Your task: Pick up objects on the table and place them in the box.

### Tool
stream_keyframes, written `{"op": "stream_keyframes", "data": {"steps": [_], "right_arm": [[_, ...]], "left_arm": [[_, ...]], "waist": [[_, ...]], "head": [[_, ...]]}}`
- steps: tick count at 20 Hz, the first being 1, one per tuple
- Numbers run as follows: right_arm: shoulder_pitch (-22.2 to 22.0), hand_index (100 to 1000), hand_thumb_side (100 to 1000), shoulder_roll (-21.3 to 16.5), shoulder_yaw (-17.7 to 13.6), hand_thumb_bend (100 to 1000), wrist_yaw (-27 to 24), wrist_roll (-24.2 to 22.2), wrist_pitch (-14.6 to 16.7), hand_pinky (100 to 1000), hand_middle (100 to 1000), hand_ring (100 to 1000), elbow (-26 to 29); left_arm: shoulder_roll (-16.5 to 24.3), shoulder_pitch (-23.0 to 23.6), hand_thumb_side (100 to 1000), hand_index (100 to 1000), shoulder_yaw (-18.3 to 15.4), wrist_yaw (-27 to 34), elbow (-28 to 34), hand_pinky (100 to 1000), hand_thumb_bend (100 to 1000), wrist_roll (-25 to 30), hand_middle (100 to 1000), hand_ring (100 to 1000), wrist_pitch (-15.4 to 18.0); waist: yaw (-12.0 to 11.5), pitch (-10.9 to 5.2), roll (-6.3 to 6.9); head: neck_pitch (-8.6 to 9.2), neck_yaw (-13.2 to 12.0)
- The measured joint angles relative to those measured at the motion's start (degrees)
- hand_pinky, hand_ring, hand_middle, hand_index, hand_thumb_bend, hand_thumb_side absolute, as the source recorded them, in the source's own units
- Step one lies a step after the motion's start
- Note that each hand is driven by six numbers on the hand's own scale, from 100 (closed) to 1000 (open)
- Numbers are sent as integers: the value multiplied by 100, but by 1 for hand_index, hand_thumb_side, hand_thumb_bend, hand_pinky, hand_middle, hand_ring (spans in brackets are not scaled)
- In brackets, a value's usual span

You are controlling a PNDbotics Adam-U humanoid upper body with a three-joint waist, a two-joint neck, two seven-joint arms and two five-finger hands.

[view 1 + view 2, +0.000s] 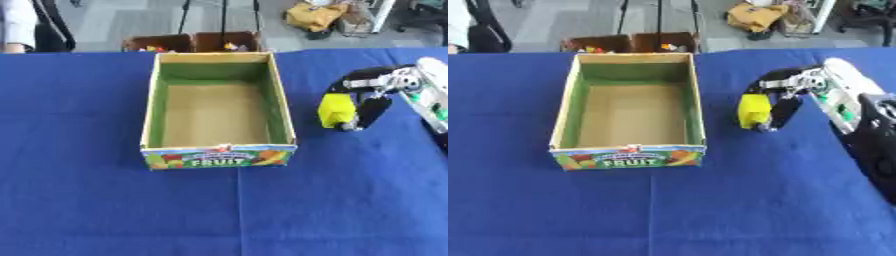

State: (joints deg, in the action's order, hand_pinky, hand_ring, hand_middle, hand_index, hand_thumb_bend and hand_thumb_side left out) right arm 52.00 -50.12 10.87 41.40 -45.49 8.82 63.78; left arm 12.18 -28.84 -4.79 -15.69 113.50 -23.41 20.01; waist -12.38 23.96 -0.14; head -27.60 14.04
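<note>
Box: open cardboard fruit box (218, 156) with green inner walls and a "FRUIT" label on the front sat around the middle of the table, toward the far edge; nothing visible inside it.
Table: covered in a blue cloth (105, 210).
Right hand: black and silver right hand (785, 102) came in from the right edge, fingers curled round a small yellow block (752, 112).
Block: held just right of the box's right wall, still outside the box; couldn't tell if it touched the cloth.
Left hand: didn't show in either view.
</note>
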Motion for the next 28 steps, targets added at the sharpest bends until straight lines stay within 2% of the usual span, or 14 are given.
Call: {"op": "stream_keyframes", "data": {"steps": [6,11,19,28], "right_arm": [[45,743,220,33,11,260,141,203,-12,471,572,647,-122],[50,671,201,46,10,150,174,466,-79,398,521,593,-129],[93,626,229,45,-18,100,153,727,-203,355,495,560,-8],[269,603,251,-17,-106,100,20,805,-263,332,484,542,583]], "left_arm": [[-17,0,1000,914,1,0,0,493,100,4,851,794,-4],[-17,0,1000,914,2,0,0,492,100,5,851,794,-5],[-17,0,1000,912,2,0,0,492,100,24,851,794,-24],[-17,0,1000,913,2,0,0,492,100,27,852,794,-28]], "waist": [[-3,0,0],[1,0,0],[51,0,-33],[86,0,-50]], "head": [[0,2],[0,2],[27,0],[44,-3]]}}
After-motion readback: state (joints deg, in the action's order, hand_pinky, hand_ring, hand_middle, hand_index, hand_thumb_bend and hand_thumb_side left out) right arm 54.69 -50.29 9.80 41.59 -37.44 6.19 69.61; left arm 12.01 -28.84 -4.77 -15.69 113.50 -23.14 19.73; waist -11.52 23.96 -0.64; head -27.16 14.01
